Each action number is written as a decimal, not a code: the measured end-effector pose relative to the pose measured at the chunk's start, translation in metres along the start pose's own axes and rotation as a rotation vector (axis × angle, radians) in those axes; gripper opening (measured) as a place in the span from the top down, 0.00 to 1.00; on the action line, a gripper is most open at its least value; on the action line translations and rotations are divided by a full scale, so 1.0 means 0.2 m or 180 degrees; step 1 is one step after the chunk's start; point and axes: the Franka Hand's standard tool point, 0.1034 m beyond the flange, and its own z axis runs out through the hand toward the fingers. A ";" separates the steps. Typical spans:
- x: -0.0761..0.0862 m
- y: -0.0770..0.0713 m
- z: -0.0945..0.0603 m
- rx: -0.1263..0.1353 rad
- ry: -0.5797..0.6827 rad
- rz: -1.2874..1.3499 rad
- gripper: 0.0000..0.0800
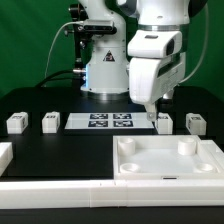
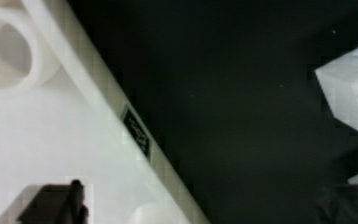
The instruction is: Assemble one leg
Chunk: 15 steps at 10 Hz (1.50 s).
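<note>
Several legs, small white blocks with tags, stand in a row on the black table: two at the exterior view's left [image 1: 15,123] [image 1: 49,122] and two at its right [image 1: 164,122] [image 1: 196,123]. The large white tray [image 1: 170,158] with round corner sockets lies at the front right. My gripper [image 1: 148,112] hangs low behind the tray, just beside the nearer right-hand leg, touching nothing. In the wrist view the gripper [image 2: 208,205] is open and empty, over the tray's edge [image 2: 105,110]. One leg [image 2: 354,85] shows to one side, apart from the fingers [image 2: 51,205].
The marker board [image 1: 112,122] lies in the middle of the leg row. A long white rail [image 1: 60,190] runs along the front edge, with a white piece [image 1: 5,153] at the far left. The robot base [image 1: 105,65] stands behind.
</note>
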 end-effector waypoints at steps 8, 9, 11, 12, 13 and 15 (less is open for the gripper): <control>0.18 -0.29 0.05 0.0149 0.0019 0.3020 0.19; 0.21 -0.33 0.06 0.0155 0.0005 0.3009 0.19; 0.27 -0.40 0.09 0.0157 0.0054 0.2965 0.19; 0.26 -0.38 0.09 0.0152 0.0054 0.2942 0.19; 0.26 -0.38 0.09 0.0151 0.0054 0.2948 0.19; 0.24 -0.39 0.09 0.0183 -0.0090 0.2908 0.19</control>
